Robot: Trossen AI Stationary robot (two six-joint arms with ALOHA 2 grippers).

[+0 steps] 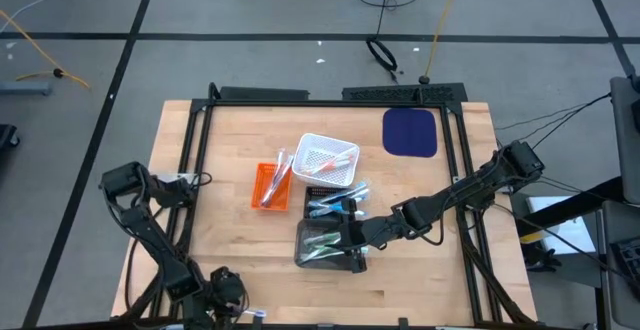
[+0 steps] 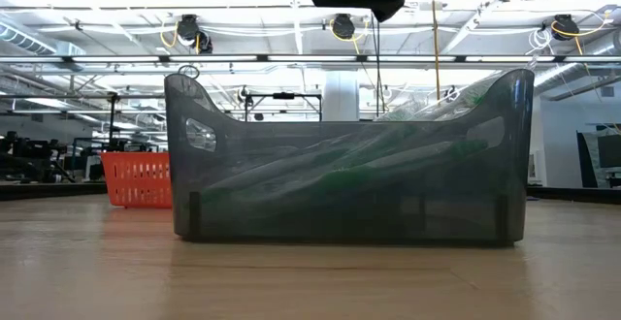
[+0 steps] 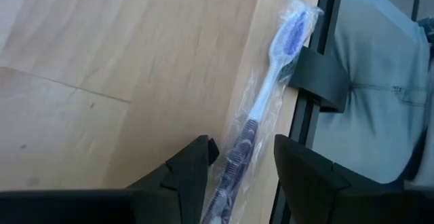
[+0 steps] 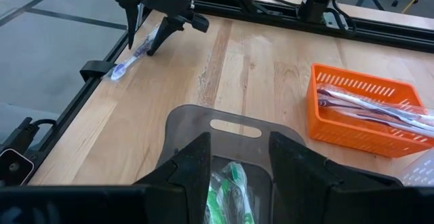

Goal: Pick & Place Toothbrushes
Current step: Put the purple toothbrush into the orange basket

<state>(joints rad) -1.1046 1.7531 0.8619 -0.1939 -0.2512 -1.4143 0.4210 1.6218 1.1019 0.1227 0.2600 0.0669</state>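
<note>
A purple-and-white toothbrush (image 3: 271, 68) in clear wrap lies flat on the wood at the table's near edge (image 1: 256, 314), its head by a black bracket (image 3: 319, 81). My left gripper (image 3: 244, 149) is open and slants down over the handle end, one finger on each side. The right wrist view shows this gripper (image 4: 163, 30) and the toothbrush (image 4: 129, 60) from afar. My right gripper (image 4: 241, 149) hangs open above the grey tray (image 2: 349, 184), which holds green toothbrushes (image 4: 227, 183).
An orange basket (image 1: 270, 183) with toothbrushes, a white basket (image 1: 328, 160) and a dark tray of blue toothbrushes (image 1: 335, 202) sit mid-table. A blue mat (image 1: 410, 132) lies far right. A black frame rail (image 3: 302, 115) runs along the near edge. Bare wood lies left of the baskets.
</note>
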